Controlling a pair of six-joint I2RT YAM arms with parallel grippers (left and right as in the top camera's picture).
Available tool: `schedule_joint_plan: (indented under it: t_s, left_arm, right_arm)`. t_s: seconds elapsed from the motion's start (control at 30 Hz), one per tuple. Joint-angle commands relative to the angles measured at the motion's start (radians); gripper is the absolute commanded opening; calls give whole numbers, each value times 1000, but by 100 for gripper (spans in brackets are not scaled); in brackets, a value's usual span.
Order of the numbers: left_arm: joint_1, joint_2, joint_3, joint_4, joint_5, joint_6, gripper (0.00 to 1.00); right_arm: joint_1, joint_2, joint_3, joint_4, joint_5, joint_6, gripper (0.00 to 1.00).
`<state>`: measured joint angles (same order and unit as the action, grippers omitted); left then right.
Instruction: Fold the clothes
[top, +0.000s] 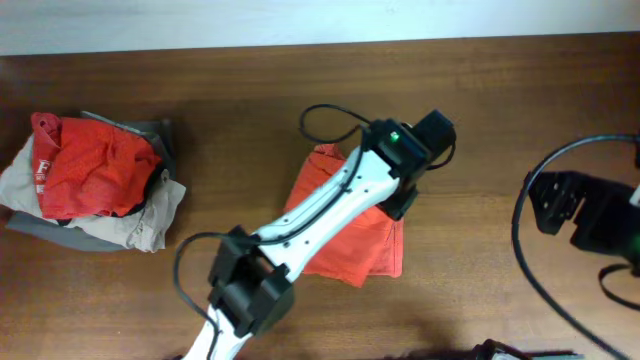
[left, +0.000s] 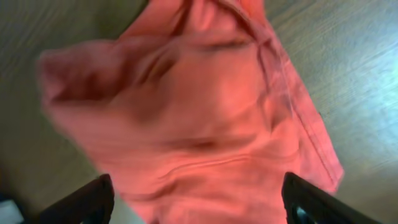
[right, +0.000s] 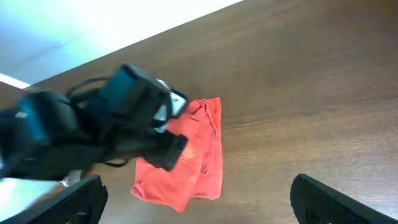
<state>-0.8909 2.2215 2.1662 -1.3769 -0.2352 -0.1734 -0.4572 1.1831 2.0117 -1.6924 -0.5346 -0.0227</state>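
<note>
So the orange-red T-shirt (top: 362, 250) sits pretty much dead centre of the table (top: 500, 100) in the overhead view. It's down to a compact, roughly rectangular packet, with the left arm stretched across it. The left pincer (left: 199, 199) is spread wide right above the cloth, one finger at each bottom corner of its wrist view, and it's pinching nothing as far as that blurry shot shows. The right pincer (right: 199, 202) is spread wide too and empty, parked at the right edge of the overhead frame, well apart from the shirt. The shirt looks like thin cotton: light, floppy, zero stiffness, so it'd likely sag and slide open if lifted from the middle. Best bet is probably a hemmed edge or a corner, where the layers stack and give something to bite. There's plenty of bare wood to the right of the shirt and above it. A pile of other clothes (top: 95, 185) crowds the left of the frame, so dragging that way looks risky.
</note>
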Motion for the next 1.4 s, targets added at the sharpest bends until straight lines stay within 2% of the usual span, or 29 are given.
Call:
schedule_joint_plan:
  t_s: [0.0,0.1,0.23,0.3,0.33,0.37,0.4,0.43,0.57,0.7,0.77,0.8,0.83,0.87,0.9,0.93,1.03,1.17,1.27,1.37]
  left_arm:
    - [-11,68,-22,55,-8,84,93]
    - [-11,93,-22,81,-34,62,93]
    - [-7,114,-22,135,-146,77,91]
    - [-5,123,-22,174,-166,117,68]
    - [-2,130,-22,207,-170,139,47]
    - [4,136,-22,243,-189,145,14]
    - [8,137,-22,261,-208,145,4]
    - [11,137,-22,280,-229,144,0]
    - [22,136,-5,326,-267,120,0]
    - [63,144,-6,392,-153,91,0]
    - [81,154,-6,417,-130,91,2]
    - [89,162,-6,428,-130,91,9]
    - [93,167,-6,437,-130,92,24]
    - [95,174,-6,447,-131,93,56]
    - [96,176,-6,450,-132,104,70]
    - [98,176,-5,450,-148,121,94]
    - [98,163,35,412,-298,126,98]
    - [100,119,129,316,-476,126,99]
    - [117,86,188,264,-479,126,99]
    - [156,54,201,252,-357,157,96]
  right_arm:
    - [8,23,0,-6,13,4,99]
    - [8,42,0,-6,13,5,99]
    - [8,63,-15,-6,12,5,99]
    - [8,73,-24,-6,12,5,99]
    - [8,77,-27,-6,11,5,99]
    - [8,84,-28,-6,12,5,99]
    - [8,85,-29,-6,12,5,99]
    - [8,86,-29,-6,12,4,99]
    - [8,85,-29,-6,12,4,99]
    - [8,85,-29,-6,12,5,99]
    - [8,85,-29,-6,12,5,99]
    - [8,85,-29,-6,11,5,99]
    - [8,84,-29,-6,11,5,99]
    - [8,82,-29,-6,11,5,99]
    - [8,80,-29,-6,12,5,99]
    - [8,80,-29,-6,12,4,99]
    - [8,77,-29,-6,12,5,99]
    - [8,77,-29,-6,13,4,99]
    - [8,80,-35,-6,13,4,99]
    - [8,95,-60,-3,13,4,99]
